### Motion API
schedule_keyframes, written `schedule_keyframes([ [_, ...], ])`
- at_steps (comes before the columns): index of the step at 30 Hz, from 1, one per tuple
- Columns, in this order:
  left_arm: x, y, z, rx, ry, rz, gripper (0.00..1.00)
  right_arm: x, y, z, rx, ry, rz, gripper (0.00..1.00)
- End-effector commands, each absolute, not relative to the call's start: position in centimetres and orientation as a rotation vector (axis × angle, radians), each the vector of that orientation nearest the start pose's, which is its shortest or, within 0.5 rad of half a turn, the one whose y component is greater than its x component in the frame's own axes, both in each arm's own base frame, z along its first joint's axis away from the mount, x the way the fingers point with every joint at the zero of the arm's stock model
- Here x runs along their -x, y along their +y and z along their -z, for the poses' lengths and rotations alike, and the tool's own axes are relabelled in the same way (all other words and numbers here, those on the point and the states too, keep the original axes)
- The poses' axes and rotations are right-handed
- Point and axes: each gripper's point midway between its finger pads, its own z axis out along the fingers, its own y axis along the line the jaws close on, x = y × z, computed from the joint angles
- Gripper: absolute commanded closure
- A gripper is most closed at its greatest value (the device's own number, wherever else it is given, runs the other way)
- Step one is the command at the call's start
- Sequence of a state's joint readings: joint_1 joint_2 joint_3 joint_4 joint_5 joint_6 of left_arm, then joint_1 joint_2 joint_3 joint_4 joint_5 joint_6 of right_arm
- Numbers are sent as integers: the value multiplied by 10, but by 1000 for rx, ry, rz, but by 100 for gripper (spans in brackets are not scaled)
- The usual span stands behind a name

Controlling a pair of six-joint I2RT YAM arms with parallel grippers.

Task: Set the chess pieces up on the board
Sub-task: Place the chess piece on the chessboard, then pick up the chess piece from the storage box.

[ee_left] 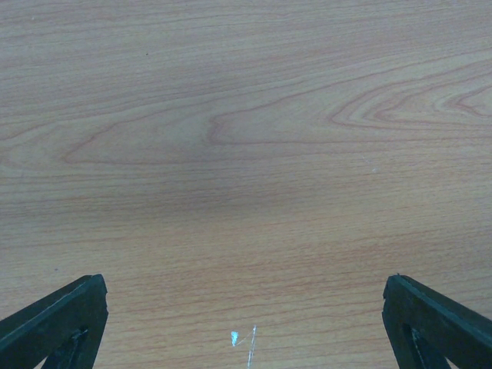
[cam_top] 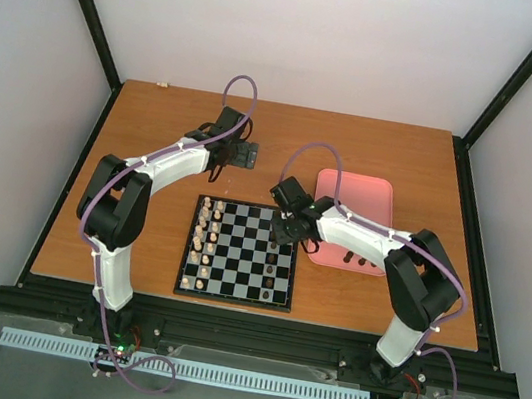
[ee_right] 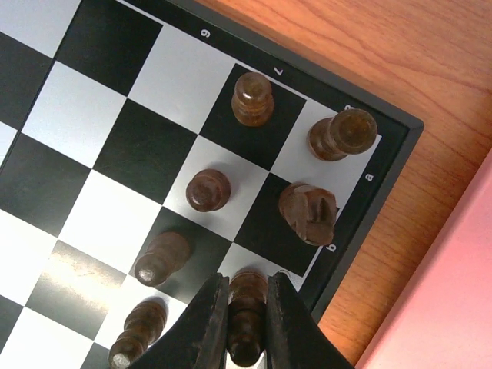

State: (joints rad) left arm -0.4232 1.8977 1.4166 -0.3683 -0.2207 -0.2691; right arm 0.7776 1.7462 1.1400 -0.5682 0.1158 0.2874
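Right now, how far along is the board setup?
Done: cream pieces line the chessboard's left side; a dark rook and knight stand at its far right corner, dark pawns all down its right side. In hand: right gripper shut on another dark piece. Left: the other right-edge squares; more dark pieces seemingly in the pink tray.

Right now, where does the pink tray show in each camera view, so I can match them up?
Top external: the pink tray sits just right of the board, towards its far corner.
Left wrist: not in it; only the wooden table shows.
Right wrist: a pink strip fills the lower right corner, past the board's frame.
Shared landmark: the board's black corner nearest the tray, in the top and right wrist views.
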Motion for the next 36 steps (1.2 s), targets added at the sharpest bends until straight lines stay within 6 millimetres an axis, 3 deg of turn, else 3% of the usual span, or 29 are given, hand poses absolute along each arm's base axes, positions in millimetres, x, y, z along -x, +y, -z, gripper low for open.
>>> schedule_keyframes([
  [1,-487,-174,-127,-67,2384,55,0,-294,270,-58,636,2662,-142,90],
  [6,-486,-174,-128,-66,2382,55,0,-295,265,-58,626,2664,-107,85],
  [15,-486,-174,-130,-66,2379,58,0,-296,261,-64,619,2649,-83,65],
  [25,-487,-175,-129,-69,2381,60,0,-291,246,-109,571,2557,-103,52],
  [31,-488,-175,-130,-69,2379,61,0,-283,206,-126,474,2531,30,41],
  [36,-487,-176,-128,-70,2382,67,0,-275,160,-104,329,2606,96,40],
])
